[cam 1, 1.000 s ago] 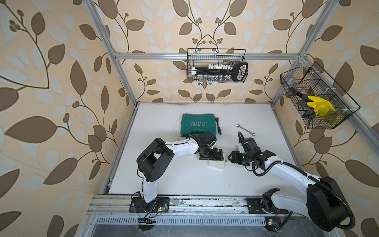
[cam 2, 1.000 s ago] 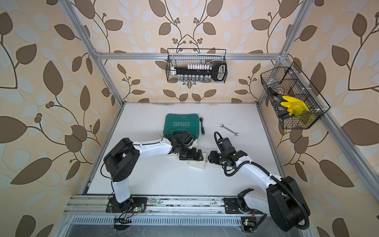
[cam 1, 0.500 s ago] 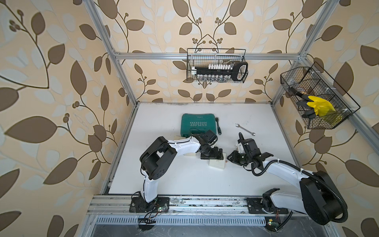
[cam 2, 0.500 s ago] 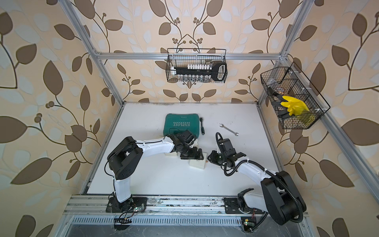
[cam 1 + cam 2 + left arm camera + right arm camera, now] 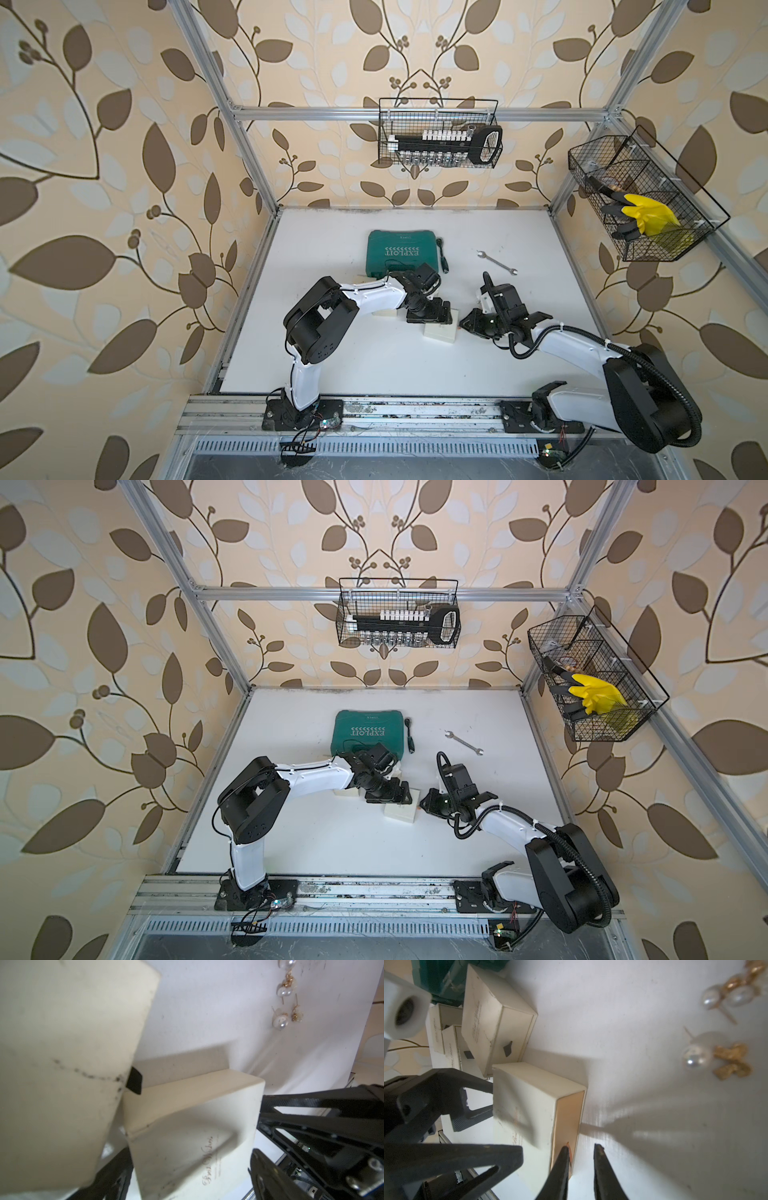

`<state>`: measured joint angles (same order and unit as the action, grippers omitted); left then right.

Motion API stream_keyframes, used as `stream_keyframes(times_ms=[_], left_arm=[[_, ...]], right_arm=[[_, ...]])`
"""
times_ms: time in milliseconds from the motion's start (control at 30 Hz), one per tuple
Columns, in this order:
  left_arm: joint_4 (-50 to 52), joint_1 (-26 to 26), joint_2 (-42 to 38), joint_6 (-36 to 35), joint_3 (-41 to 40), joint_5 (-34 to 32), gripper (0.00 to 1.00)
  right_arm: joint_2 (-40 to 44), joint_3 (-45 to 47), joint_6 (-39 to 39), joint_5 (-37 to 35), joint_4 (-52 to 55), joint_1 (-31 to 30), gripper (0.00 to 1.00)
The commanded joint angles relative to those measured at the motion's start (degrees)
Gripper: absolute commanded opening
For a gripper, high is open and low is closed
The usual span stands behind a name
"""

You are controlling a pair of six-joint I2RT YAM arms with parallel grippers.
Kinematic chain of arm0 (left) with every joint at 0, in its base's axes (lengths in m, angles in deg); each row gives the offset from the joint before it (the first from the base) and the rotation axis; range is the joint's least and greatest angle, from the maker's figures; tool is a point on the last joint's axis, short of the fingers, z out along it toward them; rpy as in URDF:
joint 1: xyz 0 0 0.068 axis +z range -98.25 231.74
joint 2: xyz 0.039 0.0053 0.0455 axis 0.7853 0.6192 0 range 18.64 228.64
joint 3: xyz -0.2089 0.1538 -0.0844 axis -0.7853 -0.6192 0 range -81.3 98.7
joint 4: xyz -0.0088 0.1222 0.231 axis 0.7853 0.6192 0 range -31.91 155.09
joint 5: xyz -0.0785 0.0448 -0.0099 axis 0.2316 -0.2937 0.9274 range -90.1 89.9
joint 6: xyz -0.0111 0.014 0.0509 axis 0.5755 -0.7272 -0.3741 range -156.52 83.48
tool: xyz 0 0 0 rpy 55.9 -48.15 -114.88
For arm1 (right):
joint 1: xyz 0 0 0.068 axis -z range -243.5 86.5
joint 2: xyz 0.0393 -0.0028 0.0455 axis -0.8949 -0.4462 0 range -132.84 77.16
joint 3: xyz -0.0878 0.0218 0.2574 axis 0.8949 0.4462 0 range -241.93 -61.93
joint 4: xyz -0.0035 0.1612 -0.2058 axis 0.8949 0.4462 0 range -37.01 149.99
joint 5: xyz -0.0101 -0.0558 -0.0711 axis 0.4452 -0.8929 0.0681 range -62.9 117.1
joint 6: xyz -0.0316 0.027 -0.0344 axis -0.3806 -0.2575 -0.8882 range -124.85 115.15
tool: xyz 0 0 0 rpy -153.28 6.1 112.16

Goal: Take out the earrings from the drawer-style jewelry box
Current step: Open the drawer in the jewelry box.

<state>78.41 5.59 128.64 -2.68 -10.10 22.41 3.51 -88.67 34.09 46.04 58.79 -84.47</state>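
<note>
Beside the cream box (image 5: 525, 1109), the right tool (image 5: 581, 1148) is narrowly parted; the left tool (image 5: 506, 1124) straddles it, grip unclear.

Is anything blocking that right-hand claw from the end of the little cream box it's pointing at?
Nothing visible does. The right gripper has its tips at the tan drawer end of the nearest cream jewelry box, a small orange tab right beside them. The pearl earrings lie apart on the white table, off that path.
</note>
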Motion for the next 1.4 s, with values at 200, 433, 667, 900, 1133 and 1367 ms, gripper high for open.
stream_keyframes(times_ms=[200,433,667,900,1133,1367], left_arm=[[1.88,-0.43,0.88,-0.47,1.77,0.79,0.89],[2.43,-0.43,1.67,-0.62,2.73,1.14,0.89],[2.81,-0.43,2.24,-1.06,3.57,1.23,0.89],[3.51,-0.43,2.42,-1.13,3.6,0.34,0.89],[11.4,-0.44,4.58,-1.14,6.76,-6.43,0.84],[17.31,-0.45,7.19,-1.05,9.05,-11.29,0.82]], right_arm=[[-2.03,0.95,-0.7,2.93,-3.83,0.04,0.2],[-2.29,1.42,-0.71,4.39,-5.49,0.05,0.2],[-3.97,1.36,-0.55,5.64,-6.72,0.08,0.18],[-4.61,1.59,-0.71,7.47,-8.88,0.01,0.01],[-4.37,0.06,-2.37,1.84,-2.16,-0.24,0.0],[-5.93,-0.57,-1.85,-3.86,2.78,-1.3,0.0]])
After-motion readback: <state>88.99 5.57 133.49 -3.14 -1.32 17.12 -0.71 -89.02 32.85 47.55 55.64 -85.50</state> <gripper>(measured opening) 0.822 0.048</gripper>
